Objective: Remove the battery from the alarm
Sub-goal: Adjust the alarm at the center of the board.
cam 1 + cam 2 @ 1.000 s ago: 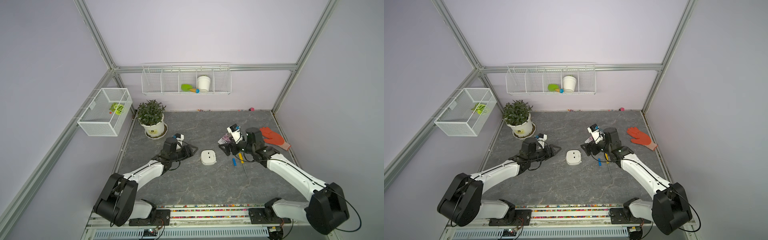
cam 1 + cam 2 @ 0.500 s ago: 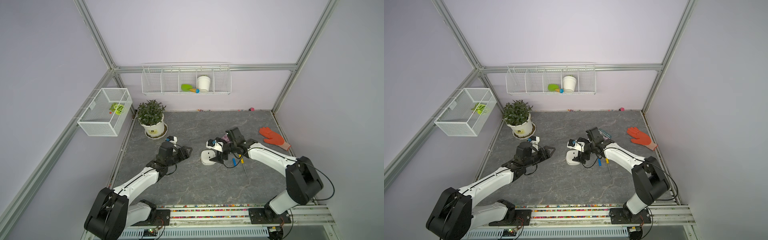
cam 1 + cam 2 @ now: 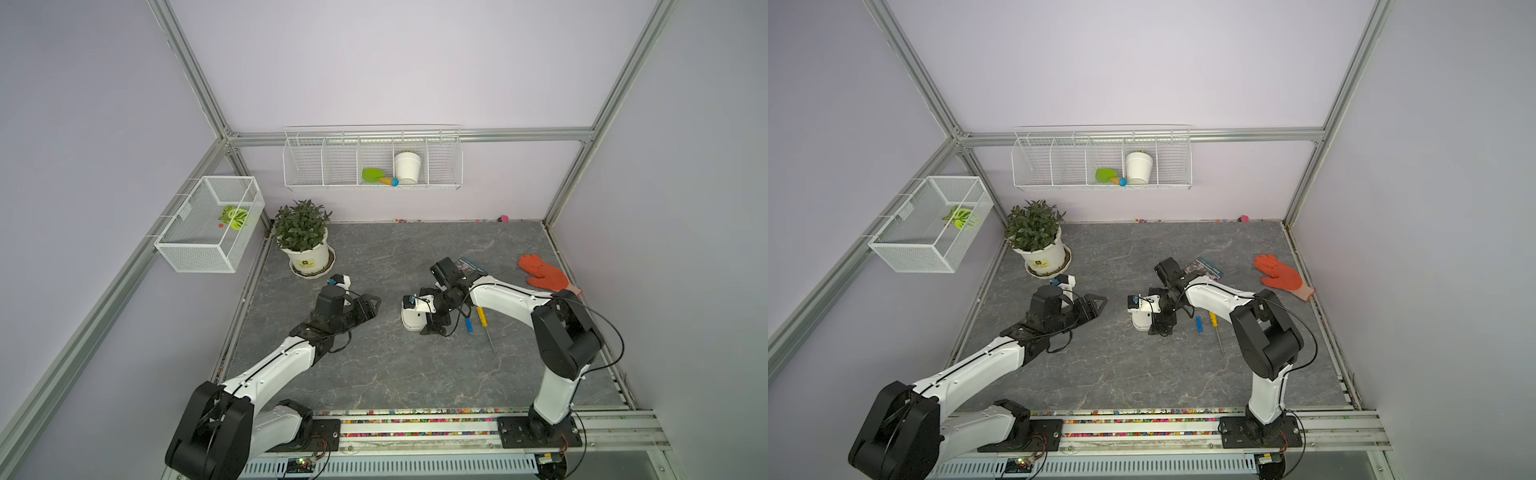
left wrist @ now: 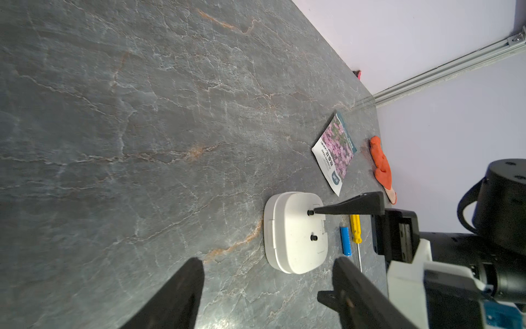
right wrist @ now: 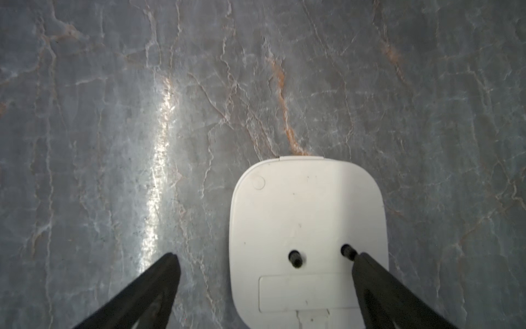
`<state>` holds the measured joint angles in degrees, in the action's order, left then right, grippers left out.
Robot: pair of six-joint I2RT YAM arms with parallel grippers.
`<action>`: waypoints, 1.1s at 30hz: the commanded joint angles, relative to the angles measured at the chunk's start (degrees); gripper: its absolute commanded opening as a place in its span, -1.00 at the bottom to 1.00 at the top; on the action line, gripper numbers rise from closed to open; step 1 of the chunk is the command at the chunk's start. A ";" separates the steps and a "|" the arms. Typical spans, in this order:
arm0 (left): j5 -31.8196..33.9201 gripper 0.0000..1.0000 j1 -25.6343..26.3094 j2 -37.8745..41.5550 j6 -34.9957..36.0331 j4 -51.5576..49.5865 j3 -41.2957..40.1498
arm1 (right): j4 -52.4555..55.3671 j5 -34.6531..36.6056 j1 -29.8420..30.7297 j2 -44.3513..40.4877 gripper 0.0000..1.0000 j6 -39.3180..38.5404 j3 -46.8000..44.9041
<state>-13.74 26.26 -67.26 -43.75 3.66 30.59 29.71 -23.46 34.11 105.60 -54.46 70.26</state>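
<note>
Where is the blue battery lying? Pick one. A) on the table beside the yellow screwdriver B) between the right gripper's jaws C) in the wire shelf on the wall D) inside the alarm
A: the battery lies on the table beside the screwdriver, outside the alarm.

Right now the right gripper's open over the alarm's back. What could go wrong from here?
1. The right gripper is off-centre: one finger sits at a black knob on the alarm, while its mate hangs over bare table. Closing could shove or tip the alarm instead of gripping it.
2. The battery lies loose beside the screwdriver, close to that gripper. A sideways move might roll it away.
</note>
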 commanded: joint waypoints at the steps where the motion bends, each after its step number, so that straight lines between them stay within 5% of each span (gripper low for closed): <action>1: 0.56 0.52 -0.29 0.59 1.38 -1.26 -0.79 | 1.34 2.19 0.17 0.12 0.97 -1.62 1.57; 33: -1.20 0.53 -0.60 -2.50 1.47 0.03 -0.44 | 8.45 2.37 -0.82 9.43 0.98 -7.70 9.81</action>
<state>-14.11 25.98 -68.93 -43.18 3.01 30.09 34.39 -20.60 33.52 112.88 -61.06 79.35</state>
